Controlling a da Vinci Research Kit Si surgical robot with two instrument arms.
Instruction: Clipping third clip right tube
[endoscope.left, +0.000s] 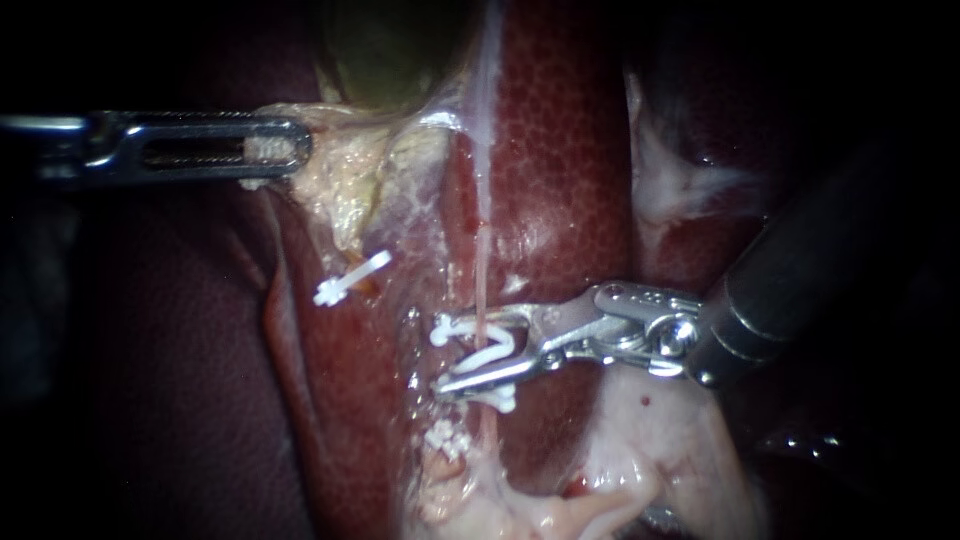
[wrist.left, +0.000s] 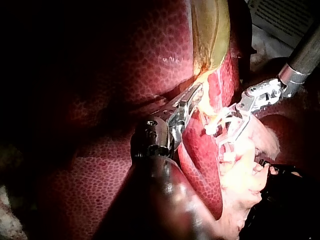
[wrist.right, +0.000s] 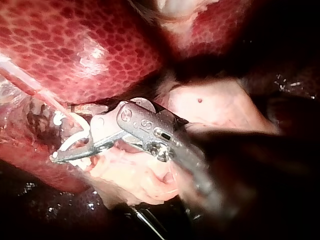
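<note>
My right instrument (endoscope.left: 445, 357): jaws hold open white clip (endoscope.left: 492, 355) astride right tube (endoscope.left: 482, 270). My left instrument (endoscope.left: 290, 150): jaws clamp pale tissue (endoscope.left: 340, 170).

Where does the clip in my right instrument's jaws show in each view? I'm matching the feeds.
Endoscope view: the white clip sits between the right instrument's jaws, just below centre, across the thin pink tube.
Left wrist view: the clip is ahead of the left instrument, in the right instrument's jaws.
Right wrist view: the clip is between that instrument's own jaws.
Shared landmark: the right instrument's metal jaws.
</note>
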